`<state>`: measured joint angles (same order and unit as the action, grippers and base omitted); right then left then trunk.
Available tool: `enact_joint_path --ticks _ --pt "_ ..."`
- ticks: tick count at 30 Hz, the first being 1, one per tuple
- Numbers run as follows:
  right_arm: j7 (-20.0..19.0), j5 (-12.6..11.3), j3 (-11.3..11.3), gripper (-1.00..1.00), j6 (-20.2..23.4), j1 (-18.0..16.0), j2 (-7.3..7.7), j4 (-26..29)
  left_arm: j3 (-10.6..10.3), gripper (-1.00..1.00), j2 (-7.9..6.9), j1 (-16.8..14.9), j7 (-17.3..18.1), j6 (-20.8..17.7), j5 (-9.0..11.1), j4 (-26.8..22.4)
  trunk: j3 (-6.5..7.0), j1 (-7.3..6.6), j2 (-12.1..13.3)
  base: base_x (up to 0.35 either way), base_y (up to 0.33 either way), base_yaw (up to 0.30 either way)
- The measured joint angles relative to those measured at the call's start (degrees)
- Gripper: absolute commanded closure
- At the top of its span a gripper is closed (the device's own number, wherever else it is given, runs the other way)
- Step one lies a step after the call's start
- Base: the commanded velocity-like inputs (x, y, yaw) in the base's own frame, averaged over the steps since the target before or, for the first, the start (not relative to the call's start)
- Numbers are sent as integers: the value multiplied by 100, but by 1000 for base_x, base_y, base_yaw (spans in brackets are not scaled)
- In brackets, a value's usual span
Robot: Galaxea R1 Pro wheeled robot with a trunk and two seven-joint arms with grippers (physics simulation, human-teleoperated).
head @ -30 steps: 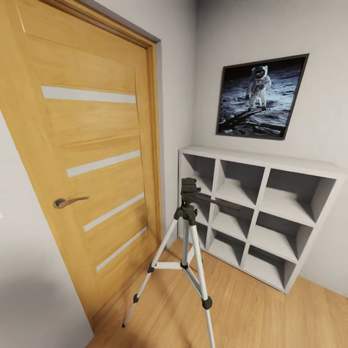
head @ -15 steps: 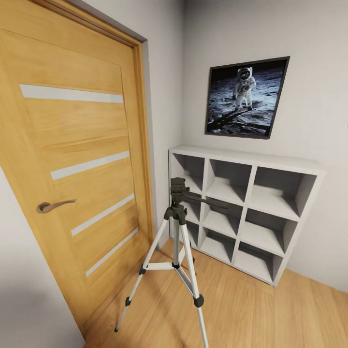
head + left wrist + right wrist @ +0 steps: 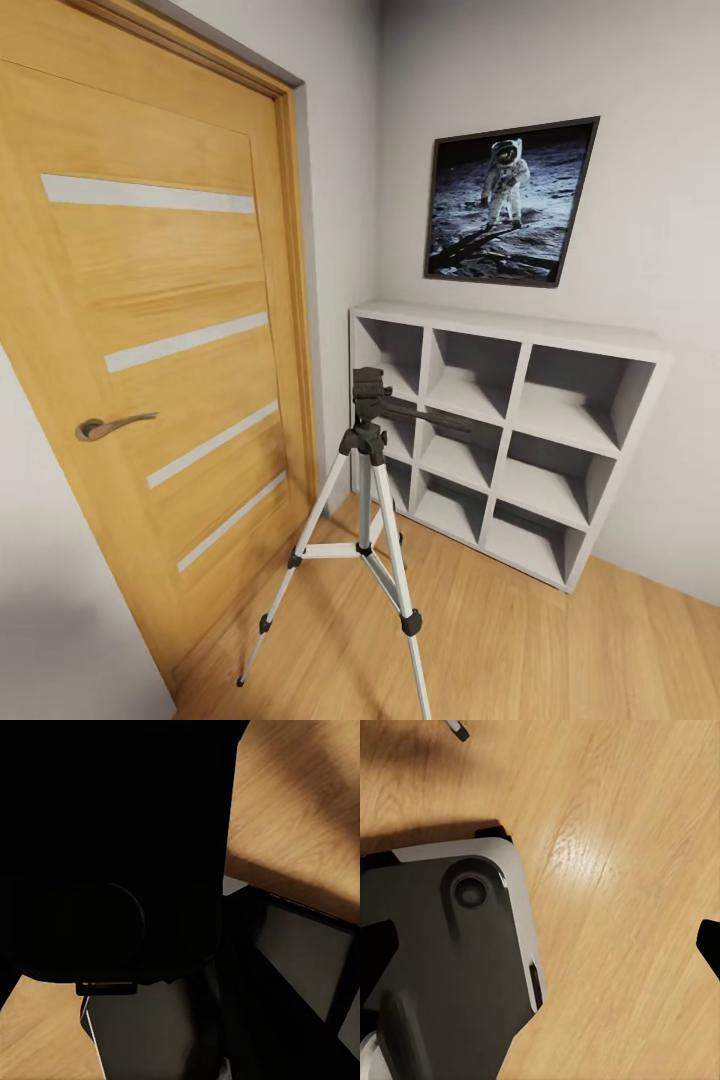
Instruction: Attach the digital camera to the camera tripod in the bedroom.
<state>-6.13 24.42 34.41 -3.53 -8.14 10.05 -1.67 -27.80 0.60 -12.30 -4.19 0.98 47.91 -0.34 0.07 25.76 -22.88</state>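
Head view, near to far: camera tripod (image 3: 366, 500) stands upright on wood plank floor (image 3: 560, 650), legs splayed, black head w/ pan handle pointing toward grey cube shelf (image 3: 510, 420) just behind it. Oak door (image 3: 150, 330) at left. Astronaut poster (image 3: 510, 200) on wall above shelf. Wrist views: robot base over floor; finger state of either gripper cannot be told.

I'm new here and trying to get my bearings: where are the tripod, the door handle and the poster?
tripod (image 3: 368, 440), head view, black joint below its head
door handle (image 3: 112, 426), head view, lever
poster (image 3: 508, 205), head view, moon ground
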Motion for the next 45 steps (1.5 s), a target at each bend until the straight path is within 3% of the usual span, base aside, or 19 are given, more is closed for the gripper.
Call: enact_joint_path --ticks 45 --pt "5 0 -9 -100 29 0 -12 0 9 100 -9 0 -1 0 24 9 -28 0 1 4 0 0"
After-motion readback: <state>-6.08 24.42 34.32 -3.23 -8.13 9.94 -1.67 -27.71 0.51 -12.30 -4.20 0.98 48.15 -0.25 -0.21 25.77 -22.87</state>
